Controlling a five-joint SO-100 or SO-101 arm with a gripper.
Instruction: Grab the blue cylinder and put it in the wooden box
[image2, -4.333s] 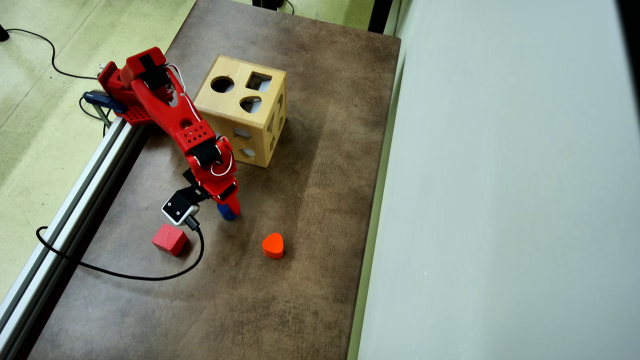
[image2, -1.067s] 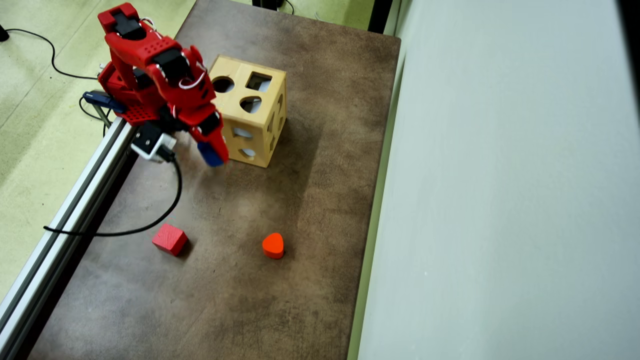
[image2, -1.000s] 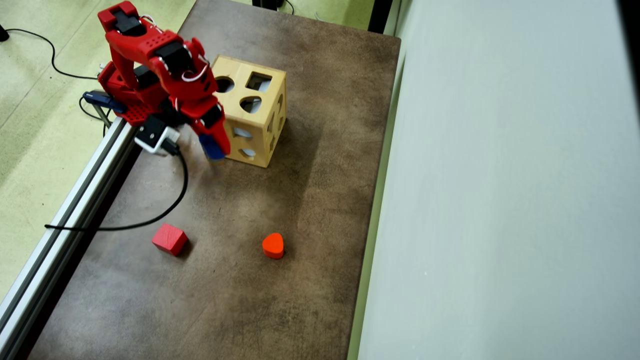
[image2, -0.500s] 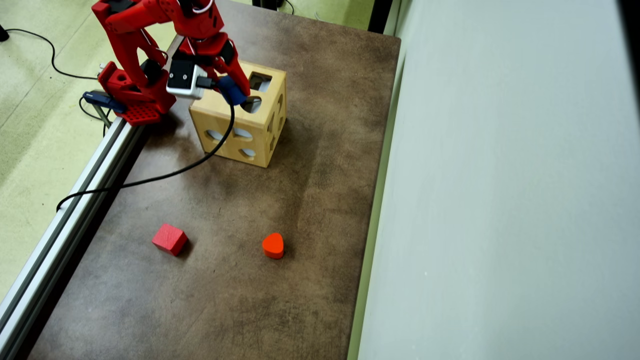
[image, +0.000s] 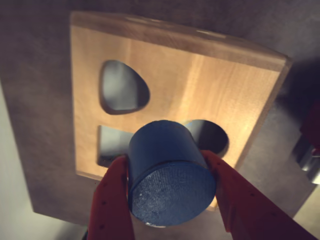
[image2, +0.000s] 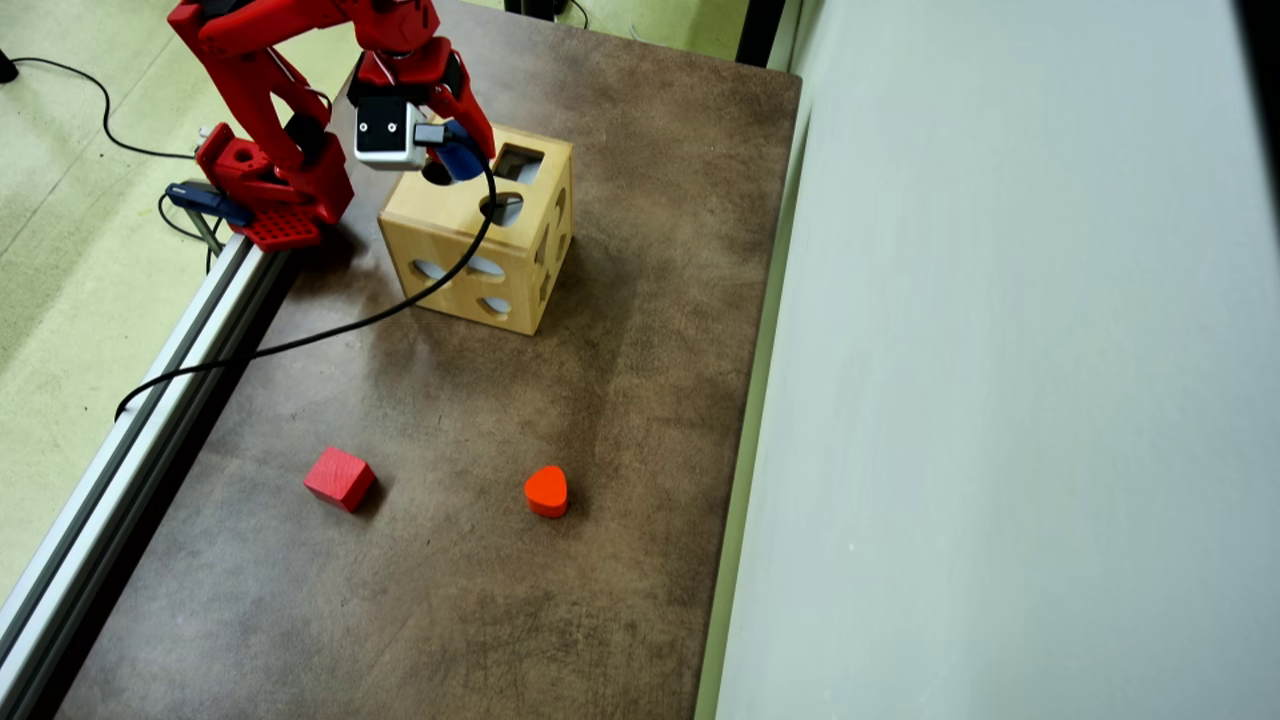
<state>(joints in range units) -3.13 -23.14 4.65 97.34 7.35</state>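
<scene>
My red gripper (image: 170, 172) is shut on the blue cylinder (image: 167, 172), one finger on each side of it. The cylinder hangs above the wooden box (image: 200, 80), over its top face and partly covering the round hole (image: 212, 137). A heart-like hole (image: 122, 87) and a square hole (image: 110, 145) show beside it. In the overhead view the gripper (image2: 462, 155) holds the blue cylinder (image2: 460, 160) over the far-left part of the wooden box (image2: 470, 235) top.
A red cube (image2: 340, 478) and an orange-red heart block (image2: 546, 491) lie on the brown table (image2: 560, 400), well in front of the box. A black cable (image2: 330, 325) trails from the wrist camera across the box. A metal rail (image2: 130, 440) borders the table's left edge.
The arm has carried the blue cylinder up from the table and over the box top. In the last half second it shifted slightly toward the round hole.
</scene>
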